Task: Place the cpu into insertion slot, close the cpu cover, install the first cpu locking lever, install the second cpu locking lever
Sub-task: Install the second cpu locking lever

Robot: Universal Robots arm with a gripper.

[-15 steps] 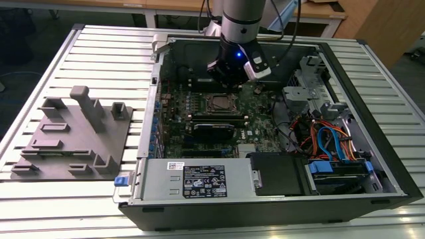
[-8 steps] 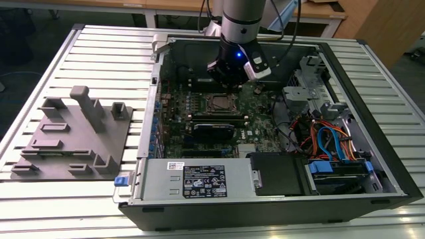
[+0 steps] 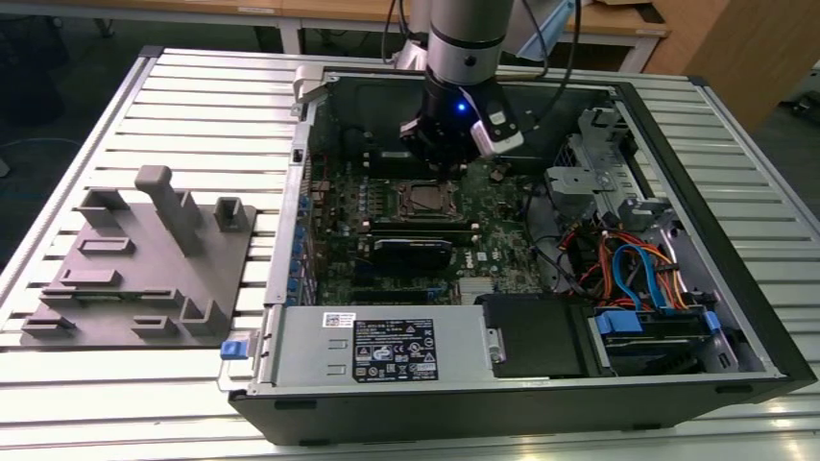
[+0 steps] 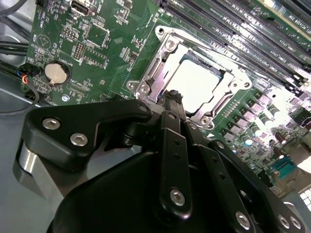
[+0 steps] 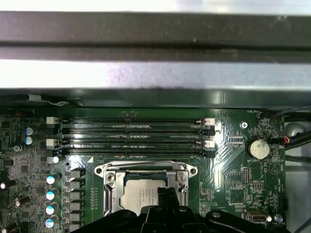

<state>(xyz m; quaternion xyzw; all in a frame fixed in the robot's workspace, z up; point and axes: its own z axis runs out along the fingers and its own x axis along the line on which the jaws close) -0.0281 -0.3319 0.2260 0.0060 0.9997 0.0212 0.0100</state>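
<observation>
The cpu (image 4: 201, 83) lies in the insertion slot (image 4: 160, 36), with the cpu cover (image 4: 232, 76) shut over it. The hand (image 4: 173, 99) hangs closed and empty just above the slot. The exterior view shows the computer case (image 3: 717, 288) holding the slot.

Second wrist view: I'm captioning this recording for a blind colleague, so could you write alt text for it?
The cpu sits in the insertion slot on a green motherboard, with the silvery cpu cover lying closed around its pale face. The black gripper hangs just above the socket's near edge. A round coin battery sits off to one side of the board.

Arm upright, tool (image 4: 172, 99) pointing down, fingers seemingly together.
</observation>
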